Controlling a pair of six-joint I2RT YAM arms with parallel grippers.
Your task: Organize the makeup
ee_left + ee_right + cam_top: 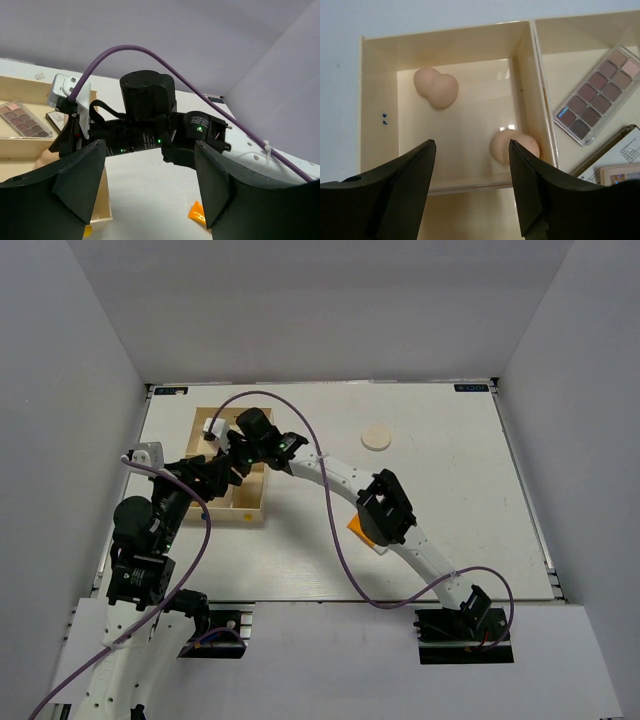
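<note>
The right gripper (pixel 471 143) hangs over the box (pixel 527 60) at the far left of the table (pixel 450 490), fingers spread and empty, likely so like things share one part. The peanut-shaped sponge (pixel 436 87) lies flat, its long way slanting across that part, and the round sponge (pixel 514 146) sits right by the wall. The left gripper (pixel 150 145) is spread and empty too.

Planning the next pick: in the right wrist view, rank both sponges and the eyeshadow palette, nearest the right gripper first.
1. right-hand sponge, beside the right gripper.
2. back-left sponge, upper left.
3. eyeshadow palette, far right.
</note>
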